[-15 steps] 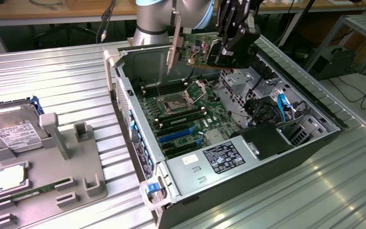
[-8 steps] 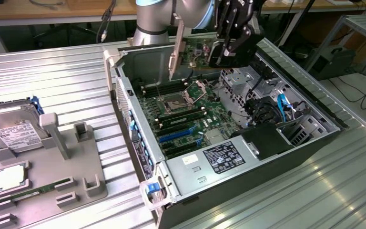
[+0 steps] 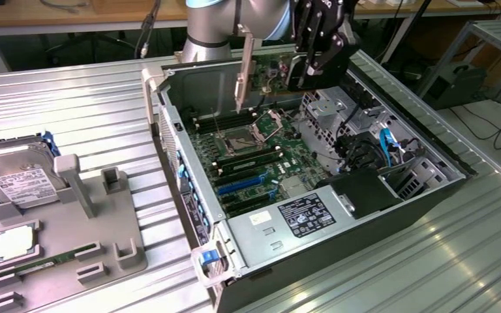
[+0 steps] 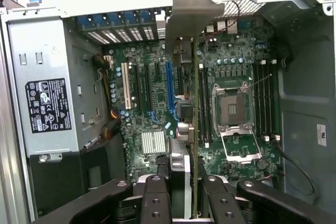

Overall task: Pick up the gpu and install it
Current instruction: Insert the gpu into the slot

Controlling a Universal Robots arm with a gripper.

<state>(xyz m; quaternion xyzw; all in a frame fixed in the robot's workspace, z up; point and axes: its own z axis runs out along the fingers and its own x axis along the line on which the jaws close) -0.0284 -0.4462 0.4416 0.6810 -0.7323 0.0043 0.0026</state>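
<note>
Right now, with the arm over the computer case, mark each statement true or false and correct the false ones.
1. The gripper holds the gpu over the open case. True.
2. The gpu sits in a motherboard slot. False: it hangs above the motherboard.
3. The hard drive rests on the grey holder. True.
4. A cooler covers the processor socket. False: the socket is bare.

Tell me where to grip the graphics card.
I'd pinch the card by its two flat faces near its upper edge, away from the bracket, coming from above, as the tool does now: it's thin, stands on edge, and its lower edge must stay free.
</note>
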